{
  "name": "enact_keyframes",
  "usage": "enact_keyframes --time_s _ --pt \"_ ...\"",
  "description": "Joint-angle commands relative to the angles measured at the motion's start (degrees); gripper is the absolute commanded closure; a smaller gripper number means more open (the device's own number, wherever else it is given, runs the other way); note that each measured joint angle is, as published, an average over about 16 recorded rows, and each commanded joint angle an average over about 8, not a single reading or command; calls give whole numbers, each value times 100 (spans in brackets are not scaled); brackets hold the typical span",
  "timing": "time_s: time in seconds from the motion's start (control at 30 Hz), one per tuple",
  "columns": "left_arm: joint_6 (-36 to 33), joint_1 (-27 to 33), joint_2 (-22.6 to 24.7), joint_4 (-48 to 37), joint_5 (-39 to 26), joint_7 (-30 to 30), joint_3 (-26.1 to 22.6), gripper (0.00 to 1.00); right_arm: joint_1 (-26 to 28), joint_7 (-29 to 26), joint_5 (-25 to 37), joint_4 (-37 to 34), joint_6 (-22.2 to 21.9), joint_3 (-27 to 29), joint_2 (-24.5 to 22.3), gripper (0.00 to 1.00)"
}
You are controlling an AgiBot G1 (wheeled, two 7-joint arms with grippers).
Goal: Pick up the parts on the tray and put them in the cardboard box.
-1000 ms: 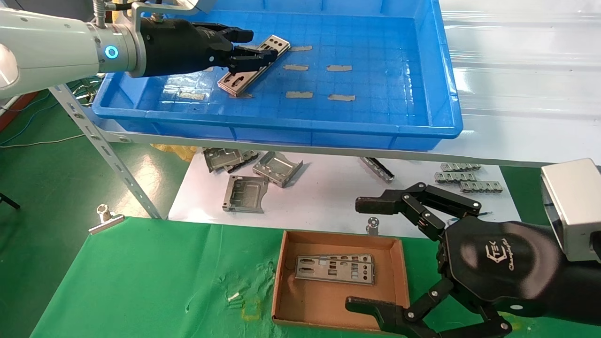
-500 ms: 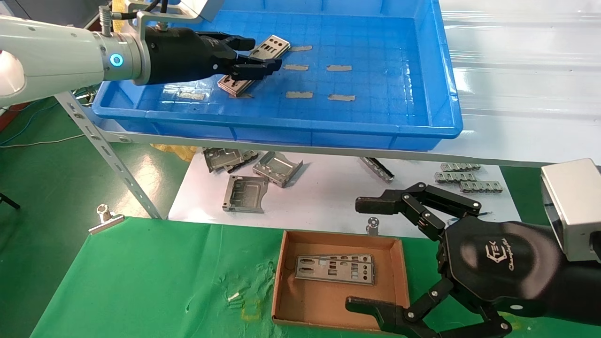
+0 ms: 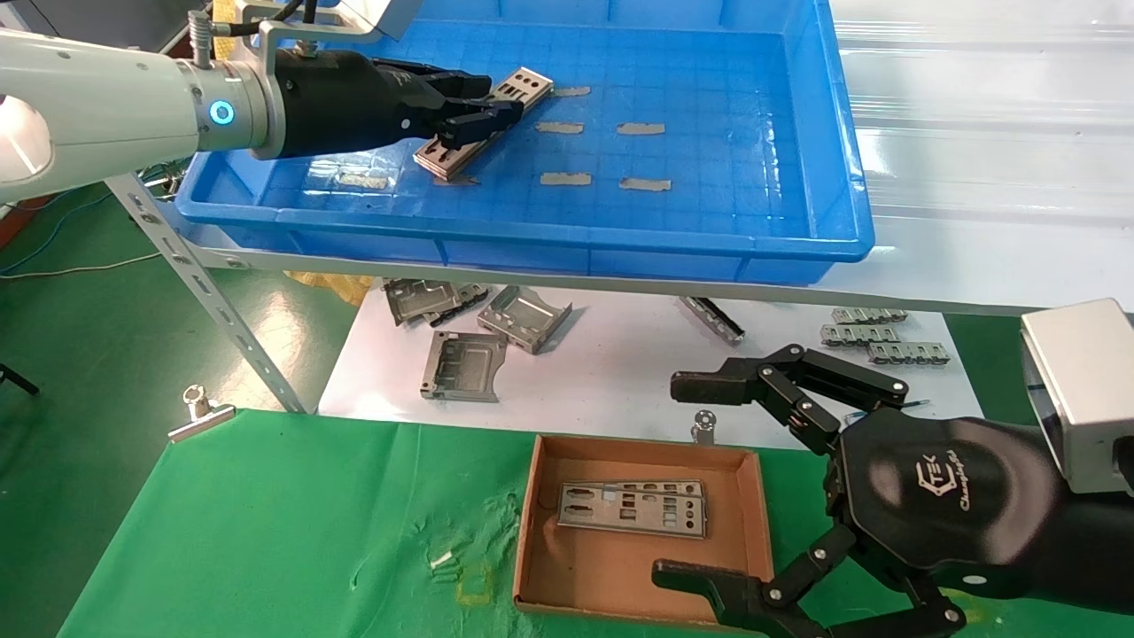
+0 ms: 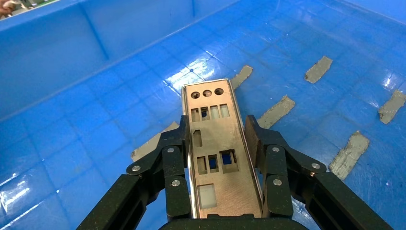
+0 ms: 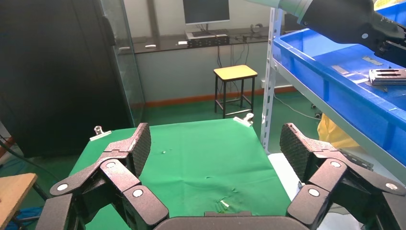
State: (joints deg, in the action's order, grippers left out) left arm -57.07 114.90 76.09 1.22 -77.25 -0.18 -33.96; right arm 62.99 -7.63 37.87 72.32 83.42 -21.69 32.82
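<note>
The left gripper [image 3: 474,111] reaches into the blue tray [image 3: 762,226] at about ten o'clock in the head view. Its jaws are closed on the long edges of a metal plate [image 4: 216,158], one finger [image 4: 174,158] on each side, with the plate's far end over the tray floor. Another plate [image 3: 631,508] lies flat in the cardboard box [image 3: 753,505] at six o'clock. The right gripper [image 3: 700,483] hangs at five o'clock beside the box, jaws spread wide and holding nothing.
</note>
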Motion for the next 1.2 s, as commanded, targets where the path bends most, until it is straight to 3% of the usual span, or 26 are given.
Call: enact_keyframes --time_s 0.03,0.53,0.8,0.97,1.2 --pt "10 -3 -1 4 1 0 0 100 0 0 0 0 0 0 0 0" --pt "0 215 -65 79 103 97 68 100 0 0 0 0 0 -1 0 0" --pt "-339 402 -163 110 220 154 145 100 0 0 -1 0 0 -1 0 0" --pt "-986 479 -284 185 285 252 181 100 0 1 -1 0 0 -1 0 0" --pt "-2586 445 -548 384 307 560 157 100 0 1 -1 0 -1 -1 -1 0"
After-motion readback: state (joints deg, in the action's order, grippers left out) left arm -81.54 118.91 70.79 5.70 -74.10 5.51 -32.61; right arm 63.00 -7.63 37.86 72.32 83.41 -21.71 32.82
